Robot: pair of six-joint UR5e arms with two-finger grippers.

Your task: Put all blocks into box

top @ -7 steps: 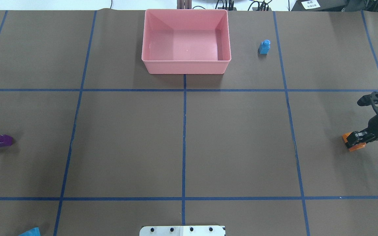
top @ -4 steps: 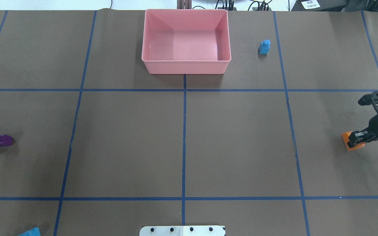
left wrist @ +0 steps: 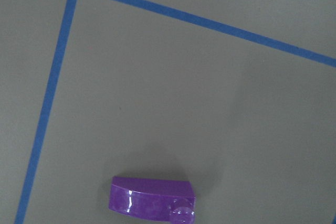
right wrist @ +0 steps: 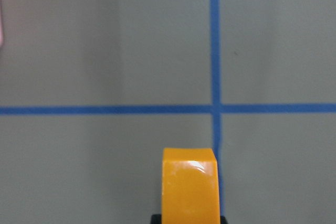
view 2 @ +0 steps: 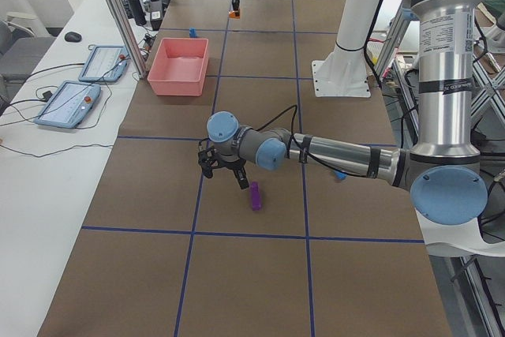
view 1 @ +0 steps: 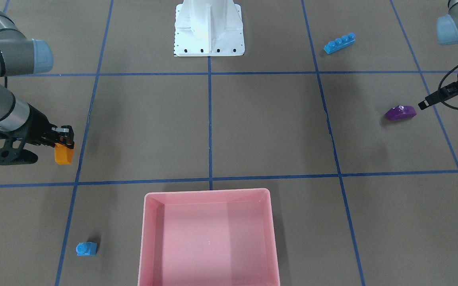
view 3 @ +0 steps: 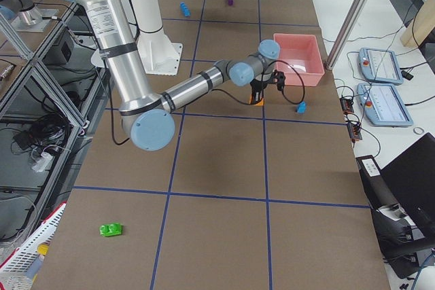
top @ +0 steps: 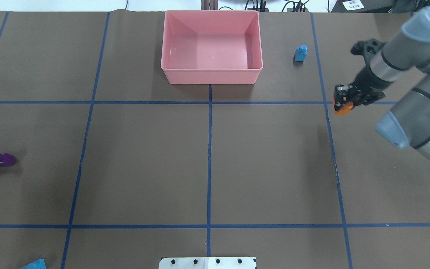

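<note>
Orange block (top: 343,108) just got lifted off the tabletop's (top: 267,168) right edge and carried toward the box (top: 211,77). It's now in the air, off to the box's right, so the first drop-off looks underway. Right pincer (top: 345,98) is pinching it, arm reaching forward. Left pincer (view 1: 423,105) sits near the purple block (view 1: 400,113); can't tell if it's spread.

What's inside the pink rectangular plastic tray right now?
Nothing visible: the pink rectangular plastic tray shows a bare floor in the overhead and front views. Each view hides the inner face of its nearest wall. The orange sloped block is outside it, held in the right gripper.
</note>
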